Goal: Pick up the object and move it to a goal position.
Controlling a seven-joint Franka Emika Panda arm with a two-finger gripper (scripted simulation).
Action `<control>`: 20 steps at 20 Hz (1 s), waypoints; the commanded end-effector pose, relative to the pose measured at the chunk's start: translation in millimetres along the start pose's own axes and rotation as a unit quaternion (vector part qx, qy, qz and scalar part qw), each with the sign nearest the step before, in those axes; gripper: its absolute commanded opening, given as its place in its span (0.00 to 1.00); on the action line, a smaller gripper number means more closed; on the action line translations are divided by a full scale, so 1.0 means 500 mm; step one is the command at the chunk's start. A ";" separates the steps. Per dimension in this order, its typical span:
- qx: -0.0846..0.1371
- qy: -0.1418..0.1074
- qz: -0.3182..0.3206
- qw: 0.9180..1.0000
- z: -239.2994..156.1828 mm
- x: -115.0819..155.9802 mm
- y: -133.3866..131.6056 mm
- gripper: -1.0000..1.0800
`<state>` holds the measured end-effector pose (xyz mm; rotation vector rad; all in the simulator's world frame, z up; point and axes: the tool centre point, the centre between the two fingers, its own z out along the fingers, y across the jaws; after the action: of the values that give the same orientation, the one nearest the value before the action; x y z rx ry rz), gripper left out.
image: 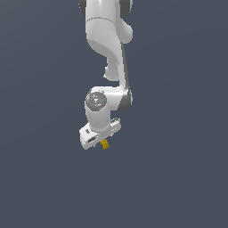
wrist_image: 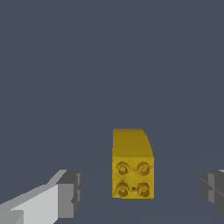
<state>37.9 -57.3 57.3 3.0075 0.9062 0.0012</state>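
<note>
Item: small mustard-yellow studded block (wrist_image: 132,168), centred between the spread fingers (wrist_image: 70,194) of your open hand (image: 105,139), untouched, long axis running away from it.

The arm (image: 109,44) is showing a smooth, glossy white shell that looks like moulded plastic, with darker grey bands at its joints. The object (wrist_image: 132,168) is looking like matt mustard-yellow plastic, its studded face slightly dimpled. The fingers (wrist_image: 65,194) are presenting pale, smooth bodies tipped with matt dark-grey pads. The ground (image: 178,178) is appearing flat, matt slate-grey, untextured.
</note>
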 end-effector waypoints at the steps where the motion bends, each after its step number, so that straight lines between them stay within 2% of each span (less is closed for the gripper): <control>1: 0.000 0.000 -0.001 1.000 0.026 -0.001 -0.001 0.96; 10: 0.000 0.000 -0.001 1.000 0.071 0.000 0.000 0.96; 11: 0.000 0.000 -0.001 1.000 0.071 0.000 0.000 0.00; 20: 0.000 0.000 -0.001 1.000 0.071 0.000 0.000 0.00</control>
<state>38.0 -57.1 22.1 3.0066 0.9115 -0.0004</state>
